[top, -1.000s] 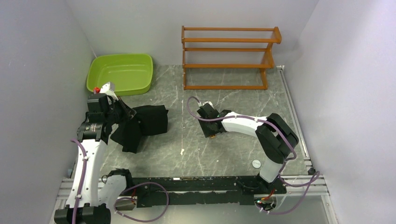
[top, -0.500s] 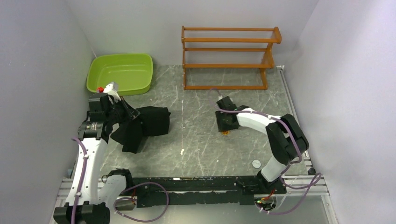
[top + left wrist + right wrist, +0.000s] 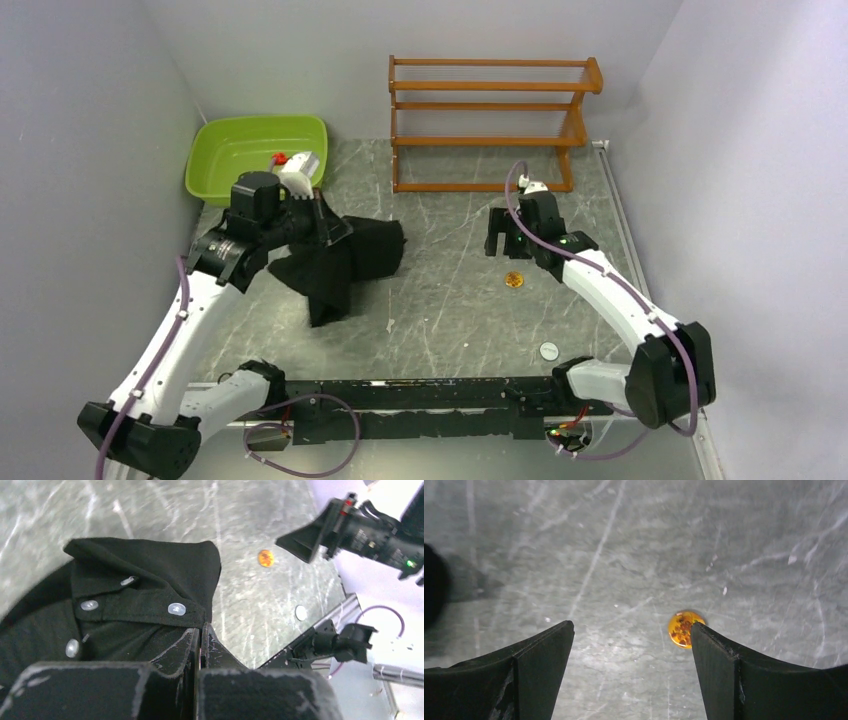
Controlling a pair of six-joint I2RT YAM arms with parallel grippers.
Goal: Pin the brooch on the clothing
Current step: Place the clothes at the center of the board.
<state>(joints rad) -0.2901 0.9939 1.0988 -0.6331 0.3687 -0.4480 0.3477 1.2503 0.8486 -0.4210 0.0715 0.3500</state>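
Observation:
The brooch (image 3: 514, 280), a small round orange-amber badge, lies flat on the grey table by itself. My right gripper (image 3: 510, 245) hovers open just behind it. In the right wrist view the brooch (image 3: 683, 628) sits beside the tip of the right finger (image 3: 719, 655), not between the jaws of the right gripper (image 3: 631, 627). The clothing (image 3: 350, 255), a black shirt with white buttons, hangs bunched from my left gripper (image 3: 322, 228). In the left wrist view the left gripper (image 3: 201, 627) is shut on the clothing (image 3: 140, 595), with the brooch (image 3: 265, 558) beyond.
A green tub (image 3: 258, 155) stands at the back left and a wooden rack (image 3: 490, 125) at the back centre. A small white disc (image 3: 548, 350) lies near the right arm's base. A white speck (image 3: 390, 324) lies mid-table.
The right gripper has opened and drawn back to the right, leaving the brooch bare on the table. The left arm has swung right, carrying the shirt with it.

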